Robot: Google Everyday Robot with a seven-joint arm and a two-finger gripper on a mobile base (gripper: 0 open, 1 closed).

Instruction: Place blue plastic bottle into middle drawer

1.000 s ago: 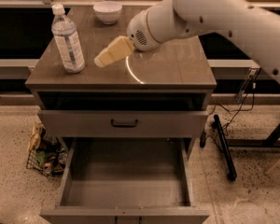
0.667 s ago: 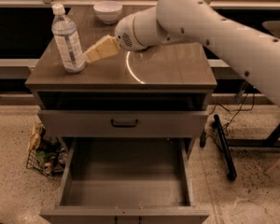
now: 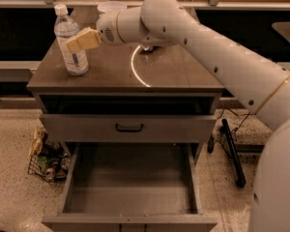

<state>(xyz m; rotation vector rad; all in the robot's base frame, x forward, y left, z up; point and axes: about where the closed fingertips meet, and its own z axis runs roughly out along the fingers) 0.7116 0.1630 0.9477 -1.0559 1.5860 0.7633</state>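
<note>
One blue plastic bottle (image 3: 76, 62) stands upright on the cabinet top's (image 3: 179, 74) left side, gripper (image 3: 73, 42) right up against its midsection from the right, clamped or not I cannot tell, middle drawer (image 3: 130, 192) open below.

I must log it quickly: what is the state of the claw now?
Claw: at the blue plastic bottle on the cabinet top; open or closed cannot be told.
</note>
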